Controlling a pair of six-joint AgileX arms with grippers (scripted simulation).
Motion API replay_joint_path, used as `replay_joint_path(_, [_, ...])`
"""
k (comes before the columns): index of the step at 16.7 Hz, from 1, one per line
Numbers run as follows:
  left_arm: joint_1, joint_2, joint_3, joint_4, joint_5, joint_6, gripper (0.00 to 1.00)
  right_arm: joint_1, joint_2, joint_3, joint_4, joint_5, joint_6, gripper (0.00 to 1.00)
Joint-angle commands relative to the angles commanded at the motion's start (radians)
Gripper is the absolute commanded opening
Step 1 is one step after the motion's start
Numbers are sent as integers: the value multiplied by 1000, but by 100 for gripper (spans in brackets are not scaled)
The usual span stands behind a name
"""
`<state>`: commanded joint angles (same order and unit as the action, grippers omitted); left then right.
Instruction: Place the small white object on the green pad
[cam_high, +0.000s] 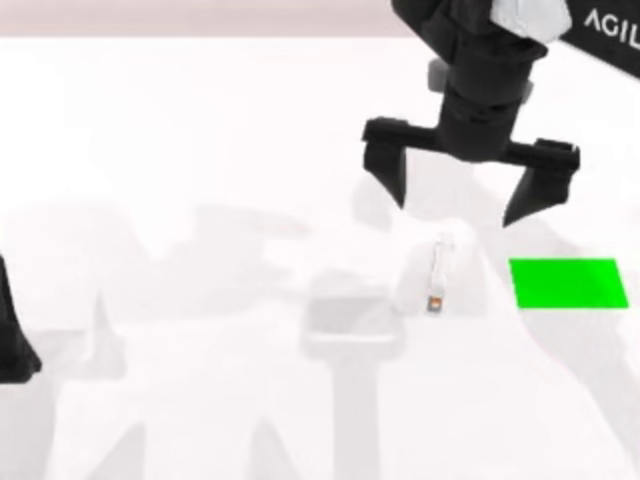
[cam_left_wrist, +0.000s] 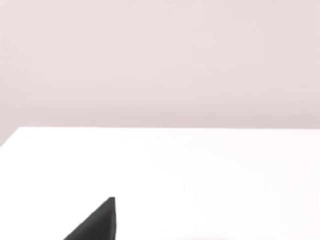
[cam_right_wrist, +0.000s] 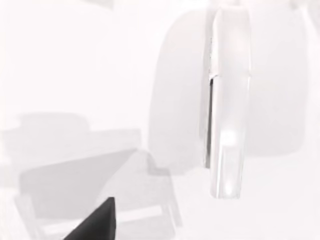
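top: overhead, looking down on the plain white table (cam_high: 200, 130) | left wrist: low, faces across bare tabletop toward a pale wall | right wrist: close above the slim white stick (cam_right_wrist: 229, 105), shared with top (cam_high: 439, 272)

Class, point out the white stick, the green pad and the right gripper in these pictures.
white stick (cam_high: 439, 270): top view, mid-shaft.
green pad (cam_high: 567, 283): top view, centre of its bare surface.
right gripper (cam_high: 462, 205): top view, midway between its open fingertips.
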<state>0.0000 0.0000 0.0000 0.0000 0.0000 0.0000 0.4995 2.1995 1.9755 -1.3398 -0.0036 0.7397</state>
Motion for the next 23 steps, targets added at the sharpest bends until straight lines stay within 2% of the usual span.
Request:
replay_joint_path(3, [0, 0, 0, 0, 0, 0, 100, 2, 7, -37, 39, 0, -2, 100])
replay_joint_path(10, [0, 0, 0, 0, 0, 0, 100, 8, 66, -257, 327, 1, 4, 100])
replay_joint_path(15, [0, 0, 0, 0, 0, 0, 100, 9, 74, -280, 353, 1, 6, 100])
replay_joint_path(23, [0, 0, 0, 0, 0, 0, 100, 9, 74, -280, 353, 1, 6, 40])
